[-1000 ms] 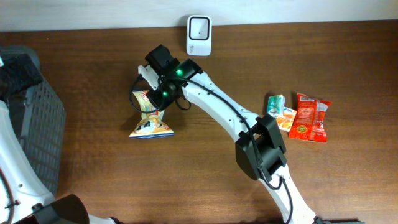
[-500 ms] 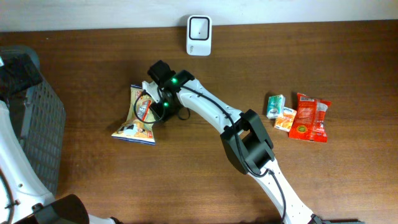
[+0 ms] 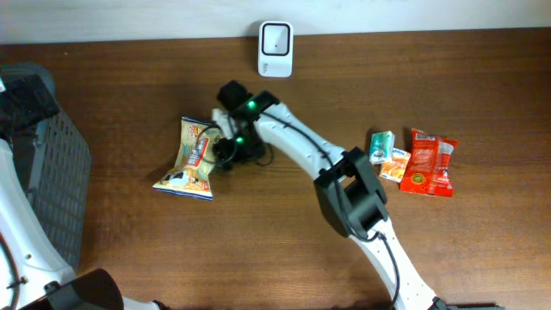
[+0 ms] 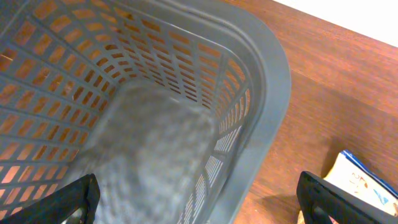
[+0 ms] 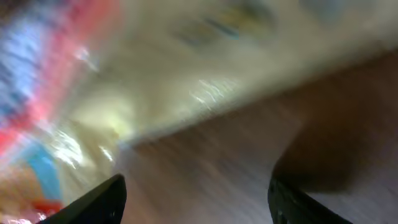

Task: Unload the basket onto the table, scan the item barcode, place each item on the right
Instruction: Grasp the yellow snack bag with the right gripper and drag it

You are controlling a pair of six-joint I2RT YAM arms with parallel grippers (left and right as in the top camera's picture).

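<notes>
- One crinkled cream-yellow foil snack bag [image 3: 191, 159] with blue and red print is seen lying flat on the brown wooden table [image 3: 258, 250], left of centre.
- Just beside the bag's right edge, the black two-finger right gripper [image 3: 212, 145] is held low over the wood. Its jaws are spread well apart and nothing is gripped between them.
- In the blurred right wrist view, the snack bag [image 5: 186, 56] fills the upper part. Only bare wood is shown between the two dark fingertips [image 5: 102, 199]. Whether a finger touches the foil cannot be told.
- A white rectangular barcode scanner [image 3: 275, 37] with a dark window is stood at the table's far edge, well apart from the bag.
- At the table's left edge a grey perforated plastic basket [image 3: 60, 172] is placed, near the bag but not touching it.
- The left gripper [image 4: 202, 199] is held over this basket, its jaws as wide as they go and empty.
- Through the holes in the basket's wall [image 4: 267, 74] the brown of the table is seen. A grey out-of-focus mass [image 4: 149, 149] is spread across the basket's middle. What it is, and whether it lies inside, cannot be told.
- One corner of the snack bag [image 4: 364, 180] is caught at the lower right of the left wrist view, outside the basket.
- Three small packets are grouped close together on the table's right side: a teal-and-white packet [image 3: 381, 145], an orange packet [image 3: 396, 164] and a red foil bag [image 3: 430, 162].
</notes>
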